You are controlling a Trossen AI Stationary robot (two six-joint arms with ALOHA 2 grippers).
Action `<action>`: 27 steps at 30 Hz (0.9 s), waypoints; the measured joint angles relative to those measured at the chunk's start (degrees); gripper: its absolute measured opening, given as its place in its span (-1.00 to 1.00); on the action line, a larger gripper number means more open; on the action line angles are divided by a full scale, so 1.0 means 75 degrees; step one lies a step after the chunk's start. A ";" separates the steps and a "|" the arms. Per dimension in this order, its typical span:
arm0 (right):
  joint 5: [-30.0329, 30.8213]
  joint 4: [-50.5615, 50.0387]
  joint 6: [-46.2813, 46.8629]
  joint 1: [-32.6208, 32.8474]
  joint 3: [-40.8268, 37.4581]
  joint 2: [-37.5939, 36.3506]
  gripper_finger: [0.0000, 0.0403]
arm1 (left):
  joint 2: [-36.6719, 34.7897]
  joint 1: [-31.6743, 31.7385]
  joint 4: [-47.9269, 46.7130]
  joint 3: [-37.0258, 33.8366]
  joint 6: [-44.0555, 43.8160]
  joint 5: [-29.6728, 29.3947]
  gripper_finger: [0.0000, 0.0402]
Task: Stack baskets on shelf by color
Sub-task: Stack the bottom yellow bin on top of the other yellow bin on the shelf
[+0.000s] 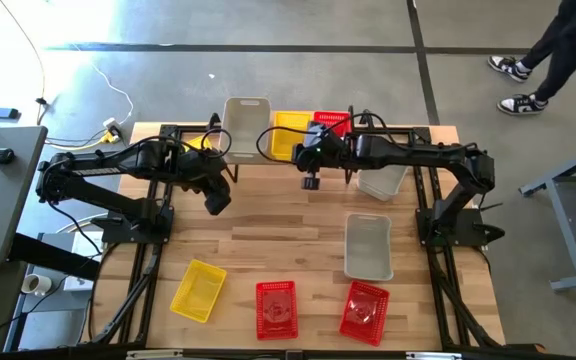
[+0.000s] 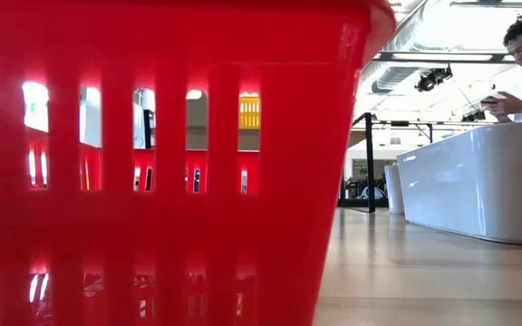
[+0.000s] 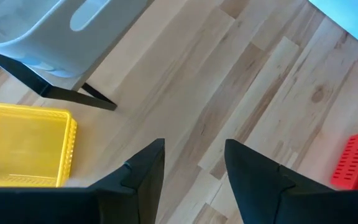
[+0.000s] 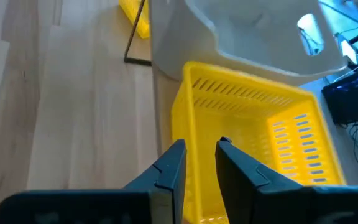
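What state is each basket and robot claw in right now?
Left gripper: open, empty, above bare table.
Right gripper: open, over the yellow basket's rim.
Yellow basket on the shelf: upright, released.
Grey basket on the shelf: upright.
Red basket on the shelf: partly hidden by the right arm.
Loose yellow basket: upright on the table.
Two red baskets at the front: upright, unstacked.
Loose grey basket: upright.

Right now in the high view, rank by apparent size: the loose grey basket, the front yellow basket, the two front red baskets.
1. grey basket, clearly largest.
2. yellow basket.
3. left red basket and right red basket: alike, not ranked apart; barely smaller than the yellow.
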 joint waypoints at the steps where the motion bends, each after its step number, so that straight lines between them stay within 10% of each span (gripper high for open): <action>1: 0.0003 -0.0069 0.0001 -0.0003 0.0071 0.0000 -0.63 | 0.0000 0.0000 -0.0003 0.0000 0.0000 0.0001 -0.17; 27: -0.0289 -0.3451 0.3830 0.1572 0.1830 0.0000 -0.63 | -0.0001 -0.1024 -0.0029 0.0000 0.0720 0.1254 -0.12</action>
